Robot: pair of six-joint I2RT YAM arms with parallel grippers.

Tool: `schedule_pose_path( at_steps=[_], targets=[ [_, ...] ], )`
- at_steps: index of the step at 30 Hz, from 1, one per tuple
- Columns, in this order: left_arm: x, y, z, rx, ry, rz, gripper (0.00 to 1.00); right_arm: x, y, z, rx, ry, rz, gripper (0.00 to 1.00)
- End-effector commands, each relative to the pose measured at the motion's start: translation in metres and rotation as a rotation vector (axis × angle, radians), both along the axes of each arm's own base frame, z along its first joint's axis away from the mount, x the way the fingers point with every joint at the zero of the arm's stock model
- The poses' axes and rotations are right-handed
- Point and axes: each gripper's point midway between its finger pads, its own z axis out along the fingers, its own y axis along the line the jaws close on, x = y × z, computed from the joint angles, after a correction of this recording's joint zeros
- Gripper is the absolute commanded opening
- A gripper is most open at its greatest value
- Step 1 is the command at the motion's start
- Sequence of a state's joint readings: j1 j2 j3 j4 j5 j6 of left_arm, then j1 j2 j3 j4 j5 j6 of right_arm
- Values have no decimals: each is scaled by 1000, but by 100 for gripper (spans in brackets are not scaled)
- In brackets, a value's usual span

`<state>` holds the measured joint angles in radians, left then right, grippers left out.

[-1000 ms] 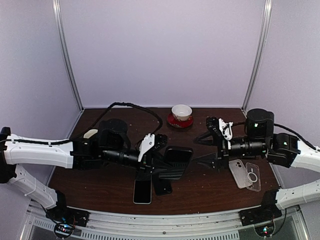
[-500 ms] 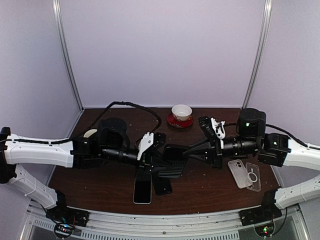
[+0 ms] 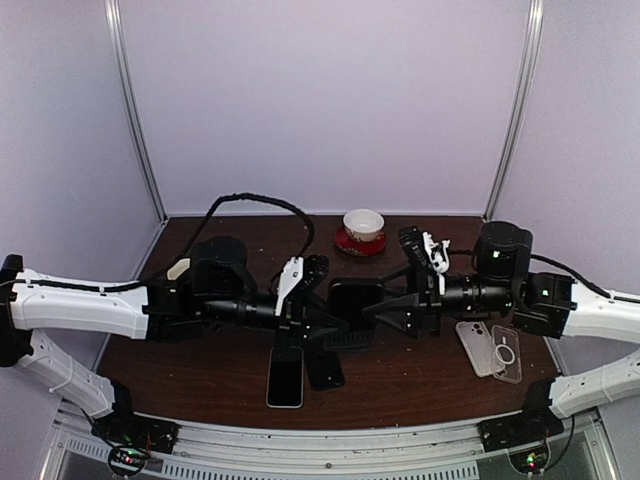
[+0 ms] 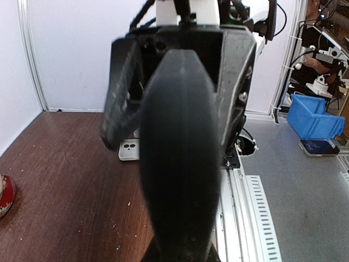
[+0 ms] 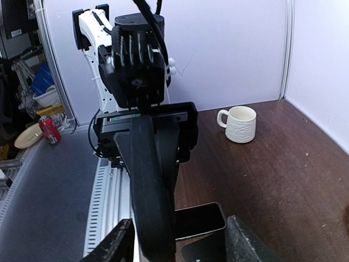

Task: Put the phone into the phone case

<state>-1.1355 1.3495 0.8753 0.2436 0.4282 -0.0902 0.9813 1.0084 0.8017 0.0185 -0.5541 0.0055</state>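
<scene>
My left gripper (image 3: 322, 300) is shut on a black phone case (image 3: 356, 301) and holds it above the table's middle. In the left wrist view the phone case (image 4: 180, 158) shows edge-on and hides my fingers. My right gripper (image 3: 396, 306) is open at the case's right end. In the right wrist view the right gripper (image 5: 177, 244) has one finger on each side of the case (image 5: 148, 185), without touching it. The phone (image 3: 284, 383), dark with a pale rim, lies flat near the front edge; the right wrist view shows the phone (image 5: 199, 219) below the case.
A second flat black item (image 3: 326, 371) lies beside the phone. A white phone and a clear case (image 3: 492, 348) lie at the right, the white phone (image 4: 130, 150) showing in the left wrist view. A cup on a red saucer (image 3: 363, 228) stands at the back. A white mug (image 5: 240, 124) stands at the left.
My right gripper has moved left to the held case and now stands open around its end. The left gripper has kept its grip and shifted the case slightly right.
</scene>
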Motion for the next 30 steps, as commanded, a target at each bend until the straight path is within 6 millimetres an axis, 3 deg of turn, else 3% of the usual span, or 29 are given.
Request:
schedule_pose_path(
  at_steps=[1, 8, 11, 16, 17, 18, 20, 21, 23, 25, 30],
  targets=[
    [-1, -2, 56, -199, -37, 0, 0, 2, 2, 1, 92, 67, -14, 52],
    [-3, -3, 58, -207, -10, -12, 0, 2, 5, -4, 94, 115, -9, 24],
    [-4, -4, 57, -199, 8, -19, 0, 2, 5, -3, 79, 132, -9, 1],
    [2, -4, 53, -171, 30, 21, 2, 0, 4, 4, 66, 143, -7, 0],
    [6, -4, 50, -155, 32, 44, 20, 1, 3, 4, 56, 146, -18, 0],
    [13, -2, 47, -131, 30, 86, 49, 5, 1, 4, 46, 150, -42, 0],
    [30, 5, 37, -58, 24, 202, 75, 17, -5, 3, 14, 173, -116, 0],
    [43, 12, 31, -7, 18, 286, 83, 24, -9, -1, -14, 199, -161, 0],
    [71, 35, 15, 132, 2, 479, 94, 44, -19, -14, -93, 283, -266, 0],
    [87, 63, 1, 290, -12, 600, 98, 59, -30, -25, -152, 376, -349, 0],
    [93, 93, 6, 349, -19, 626, 98, 103, -48, -59, -227, 562, -508, 0]
  ],
)
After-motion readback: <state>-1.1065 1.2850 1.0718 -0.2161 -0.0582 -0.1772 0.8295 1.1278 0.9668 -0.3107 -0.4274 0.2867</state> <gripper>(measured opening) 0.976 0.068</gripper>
